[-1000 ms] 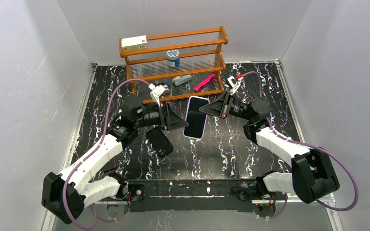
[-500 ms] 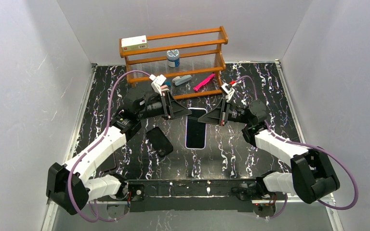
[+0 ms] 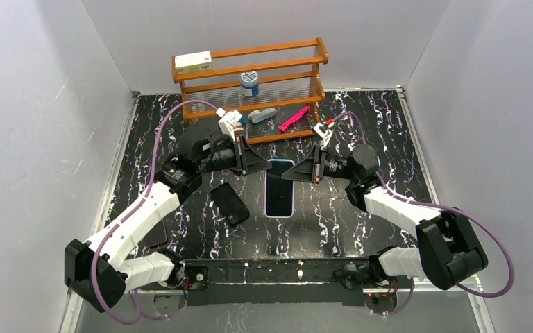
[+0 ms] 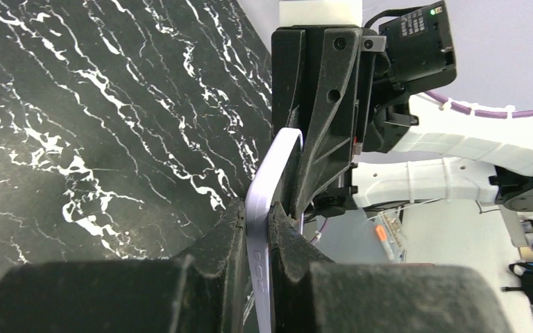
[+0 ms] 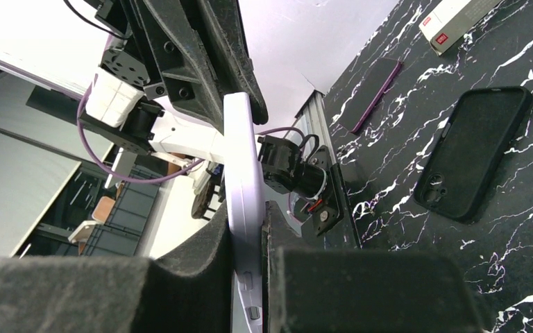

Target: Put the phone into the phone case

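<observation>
The phone [image 3: 279, 194], with a dark glossy screen and a pale lavender rim, hangs screen-up over the middle of the table. My left gripper [image 3: 268, 167] is shut on its far left edge. My right gripper [image 3: 288, 173] is shut on its far right edge. In the left wrist view the lavender rim [image 4: 258, 208] is pinched between my left gripper [image 4: 258, 225] jaws. The right wrist view shows the phone [image 5: 241, 166] clamped edge-on in my right gripper [image 5: 248, 243]. The matte black phone case [image 3: 230, 203] lies flat to the left, apart from both grippers, also visible as the phone case [image 5: 473, 152].
A wooden rack [image 3: 319, 52] stands at the back holding a white box [image 3: 193, 62], a jar [image 3: 249, 84], a pink item [image 3: 294, 118] and a grey-blue item [image 3: 262, 115]. A second dark, purple-rimmed phone [image 5: 371, 83] lies on the marble table [image 3: 361, 229] beyond the case.
My left gripper moved slightly farther out to the phone's far left edge and shut on it. The right gripper, still holding the phone, shifted it slightly down and nearer.
</observation>
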`<state>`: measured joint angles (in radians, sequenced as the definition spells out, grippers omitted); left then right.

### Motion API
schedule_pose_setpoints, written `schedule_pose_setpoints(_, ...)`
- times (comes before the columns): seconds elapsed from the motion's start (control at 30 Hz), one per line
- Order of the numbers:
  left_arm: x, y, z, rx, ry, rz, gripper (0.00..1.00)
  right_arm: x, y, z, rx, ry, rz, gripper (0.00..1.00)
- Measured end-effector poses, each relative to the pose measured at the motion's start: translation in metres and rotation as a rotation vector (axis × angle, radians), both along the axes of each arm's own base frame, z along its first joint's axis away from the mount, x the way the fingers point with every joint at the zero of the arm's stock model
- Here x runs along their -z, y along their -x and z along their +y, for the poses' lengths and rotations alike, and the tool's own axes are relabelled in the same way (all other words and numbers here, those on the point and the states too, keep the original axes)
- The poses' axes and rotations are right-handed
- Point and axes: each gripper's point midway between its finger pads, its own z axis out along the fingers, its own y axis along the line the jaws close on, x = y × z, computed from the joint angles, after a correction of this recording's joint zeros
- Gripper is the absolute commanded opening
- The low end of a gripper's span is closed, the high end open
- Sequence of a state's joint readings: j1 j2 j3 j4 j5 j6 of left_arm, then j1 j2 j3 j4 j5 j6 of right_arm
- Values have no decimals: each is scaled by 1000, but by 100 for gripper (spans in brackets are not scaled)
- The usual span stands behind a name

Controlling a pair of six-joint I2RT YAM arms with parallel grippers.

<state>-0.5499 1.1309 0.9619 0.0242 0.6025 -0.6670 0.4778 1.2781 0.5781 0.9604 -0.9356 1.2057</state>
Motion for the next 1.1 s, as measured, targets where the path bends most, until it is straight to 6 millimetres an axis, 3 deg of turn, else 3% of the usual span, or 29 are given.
schedule_pose_setpoints(0.07, 3, 1, 2, -5, -23, -7, 12, 3, 0, 1, 1, 8, 4, 1)
schedule_pose_setpoints(0.17, 10, 2, 5, -7, -55, -14, 48, 9, 1, 3, 7, 18, 16, 1)
schedule_pose_setpoints(0.27, 25, -4, 15, -47, -126, -15, 71, 18, -5, 1, 40, 44, 47, 1)
schedule_pose_setpoints(0.47, 46, -14, 36, -136, -257, -13, 98, 58, -22, -4, 154, 186, 104, 1)
schedule_pose_setpoints(0.77, 67, -18, 72, -275, -411, -25, 98, 128, -52, -19, 240, 487, 184, 1)
schedule_pose_setpoints(0.9, 97, -15, 90, -342, -501, 37, 98, 170, -68, -35, 245, 589, 282, 2)
schedule_pose_setpoints(0.97, 113, -12, 98, -372, -537, 81, 98, 194, -75, -43, 241, 647, 333, 6)
schedule_pose_setpoints(1.1, 143, -7, 113, -439, -606, 179, 98, 206, -84, -53, 250, 677, 360, 22)
